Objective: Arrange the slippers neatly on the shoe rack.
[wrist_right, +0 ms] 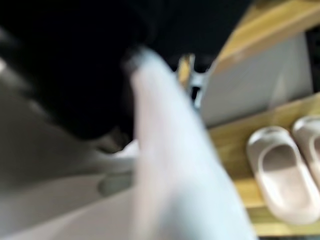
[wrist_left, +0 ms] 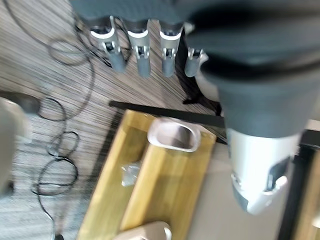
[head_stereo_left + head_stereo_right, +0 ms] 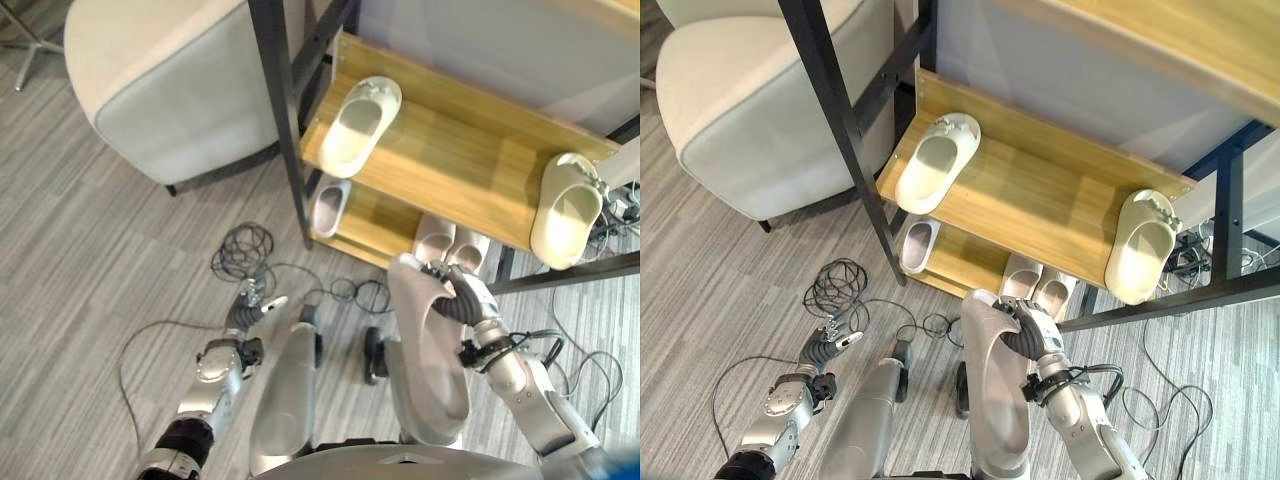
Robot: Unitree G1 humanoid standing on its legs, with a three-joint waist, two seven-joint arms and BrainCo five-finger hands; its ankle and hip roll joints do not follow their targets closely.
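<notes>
My right hand [image 3: 465,300] is curled round a pale slipper [image 3: 408,290], low in front of the shoe rack [image 3: 470,150]; the slipper shows blurred in the right wrist view [image 1: 165,150]. One cream slipper [image 3: 358,125] lies at the left end of the middle shelf and another [image 3: 568,208] at its right end, overhanging the front edge. On the bottom shelf lie a grey slipper [image 3: 330,207] and a beige pair [image 3: 450,245]. My left hand [image 3: 252,305] hangs open over the floor, left of the rack, its fingers [image 2: 142,50] straight.
A pale armchair [image 3: 170,90] stands close to the rack's left side. The rack's black front post [image 3: 285,120] rises between the chair and the shelves. A higher wooden shelf [image 3: 1180,40] overhangs the middle one. Grey striped carpet [image 3: 90,250] spreads to the left.
</notes>
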